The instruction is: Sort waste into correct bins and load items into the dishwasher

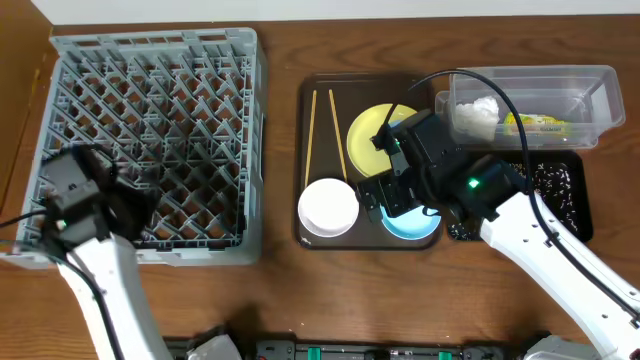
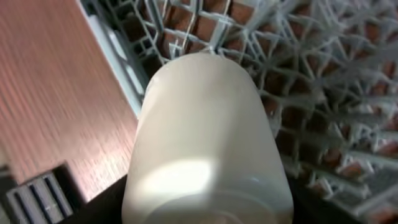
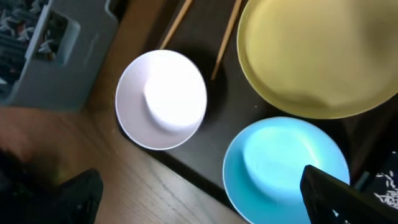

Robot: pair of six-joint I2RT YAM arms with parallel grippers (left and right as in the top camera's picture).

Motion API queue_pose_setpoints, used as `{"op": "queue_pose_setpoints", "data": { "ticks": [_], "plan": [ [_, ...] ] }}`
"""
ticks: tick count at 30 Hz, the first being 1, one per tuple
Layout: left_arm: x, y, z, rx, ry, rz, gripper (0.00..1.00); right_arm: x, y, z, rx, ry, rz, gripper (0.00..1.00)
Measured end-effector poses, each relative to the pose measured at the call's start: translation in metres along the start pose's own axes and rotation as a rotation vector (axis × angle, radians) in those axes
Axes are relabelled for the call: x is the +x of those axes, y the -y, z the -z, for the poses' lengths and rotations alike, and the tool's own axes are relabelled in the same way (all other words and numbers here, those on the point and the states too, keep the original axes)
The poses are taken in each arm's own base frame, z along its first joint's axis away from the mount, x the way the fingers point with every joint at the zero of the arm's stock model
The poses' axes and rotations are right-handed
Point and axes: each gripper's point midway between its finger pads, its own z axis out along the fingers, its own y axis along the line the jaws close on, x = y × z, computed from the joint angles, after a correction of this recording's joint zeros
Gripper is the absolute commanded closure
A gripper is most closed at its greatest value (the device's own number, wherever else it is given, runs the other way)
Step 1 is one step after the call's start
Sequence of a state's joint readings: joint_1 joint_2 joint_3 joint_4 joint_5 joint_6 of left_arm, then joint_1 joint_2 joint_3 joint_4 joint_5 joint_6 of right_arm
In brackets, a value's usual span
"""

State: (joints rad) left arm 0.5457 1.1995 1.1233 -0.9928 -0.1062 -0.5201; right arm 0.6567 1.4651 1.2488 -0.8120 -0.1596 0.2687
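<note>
The grey dish rack (image 1: 250,150) stands at the left. My left gripper (image 1: 95,195) hangs over its front left part, and in the left wrist view it looks shut on a white cup (image 2: 205,137) above the rack's pegs (image 2: 323,81). My right gripper (image 1: 395,195) is open and empty, low over the light blue bowl (image 1: 415,225) (image 3: 280,162). The white-pink bowl (image 1: 328,207) (image 3: 163,98), yellow plate (image 1: 365,135) (image 3: 317,56) and chopsticks (image 1: 311,135) (image 3: 227,37) lie beside it. The clear tub (image 1: 600,90) holds the tissue (image 1: 475,115) and wrapper (image 1: 535,124).
The dishes sit on a dark brown serving tray (image 1: 320,85) in the middle. A black tray (image 1: 575,215) with beige scraps (image 1: 550,180) lies in front of the clear tub, partly under my right arm. Bare wooden table shows along the front.
</note>
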Motion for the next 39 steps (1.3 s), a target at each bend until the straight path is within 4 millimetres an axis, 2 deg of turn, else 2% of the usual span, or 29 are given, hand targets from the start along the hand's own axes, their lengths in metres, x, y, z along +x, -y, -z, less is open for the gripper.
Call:
{"op": "queue_pose_setpoints", "data": {
  "ticks": [2, 6, 9, 14, 16, 19, 22, 24, 26, 30, 31, 32, 36, 39],
  "plan": [
    [-0.004, 0.001, -0.014, -0.006, -0.027, 0.019, 0.37, 0.0, 0.001, 0.0, 0.004, 0.001, 0.0, 0.01],
    [0.0, -0.001, -0.036, -0.032, -0.102, 0.031, 0.2, 0.001, 0.002, 0.0, 0.009, -0.004, -0.001, 0.01],
    [0.0, 0.002, -0.044, -0.02, -0.125, 0.037, 0.07, 0.002, 0.003, 0.0, 0.014, -0.009, -0.002, 0.01],
    [0.008, 0.009, -0.043, 0.033, -0.174, 0.037, 0.06, 0.002, 0.003, 0.0, 0.017, -0.007, -0.001, 0.01],
    [0.013, 0.018, -0.033, 0.096, -0.203, 0.004, 0.06, 0.0, 0.003, 0.0, 0.016, 0.002, -0.001, 0.04],
    [0.017, 0.039, -0.008, 0.224, -0.217, -0.087, 0.06, -0.003, 0.002, 0.0, 0.015, 0.015, -0.017, 0.08],
    [0.029, 0.07, 0.028, 0.385, -0.191, -0.255, 0.07, -0.006, 0.003, -0.004, 0.015, 0.019, -0.039, 0.2],
    [0.05, 0.093, 0.054, 0.5, -0.177, -0.418, 0.06, -0.005, 0.008, -0.013, 0.023, -0.007, -0.062, 0.24],
    [0.075, 0.109, 0.076, 0.589, -0.174, -0.567, 0.07, -0.014, 0.013, -0.025, 0.019, -0.017, -0.089, 0.21],
    [0.119, 0.128, 0.102, 0.696, -0.19, -0.807, 0.06, -0.053, 0.011, -0.038, -0.009, 0.049, -0.093, 0.14],
    [0.13, 0.13, 0.106, 0.706, -0.2, -0.862, 0.06, -0.057, 0.011, -0.039, -0.011, 0.056, -0.096, 0.12],
    [0.139, 0.13, 0.108, 0.712, -0.211, -0.902, 0.0, -0.063, 0.009, -0.041, -0.017, 0.065, -0.097, 0.11],
    [0.165, 0.13, 0.116, 0.721, -0.235, -1.028, 0.02, -0.061, 0.011, -0.043, -0.015, 0.054, -0.119, 0.01],
    [0.17, 0.13, 0.117, 0.722, -0.235, -1.058, 0.02, -0.059, 0.016, -0.042, -0.01, 0.044, -0.135, 0.01]
  ]
}}
